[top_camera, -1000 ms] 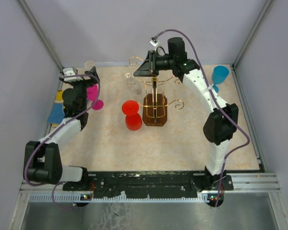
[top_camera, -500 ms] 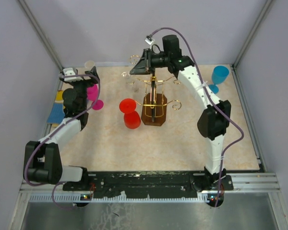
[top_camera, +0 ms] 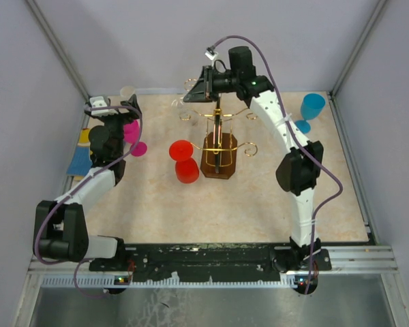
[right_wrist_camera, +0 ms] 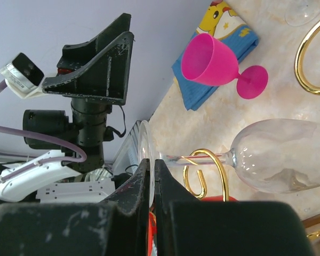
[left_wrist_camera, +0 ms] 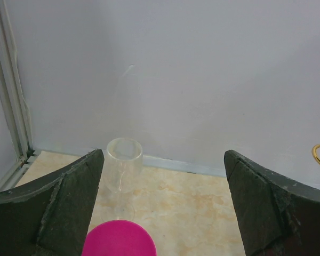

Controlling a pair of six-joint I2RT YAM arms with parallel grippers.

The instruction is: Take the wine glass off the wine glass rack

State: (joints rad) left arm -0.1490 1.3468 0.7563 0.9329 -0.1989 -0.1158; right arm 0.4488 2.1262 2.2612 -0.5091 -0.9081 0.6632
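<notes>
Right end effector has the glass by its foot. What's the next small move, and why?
Probably ease the glass away from the rack until its stem clears the gold curl. The right end effector is shut on the foot, yet the stem crosses that curl in the wrist view, so it seems not yet free. Which way the curl opens is unclear; go slowly.

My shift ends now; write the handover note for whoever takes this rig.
Right gripper: shut on the foot of the wine glass, which hangs upside down.
Left gripper: open, above a pink glass.
Rack stands mid-table; the glass stem crosses one gold hook, so it seems not free yet.
Done: grasp.
Left: draw the glass clear of the hook, set it down.
</notes>
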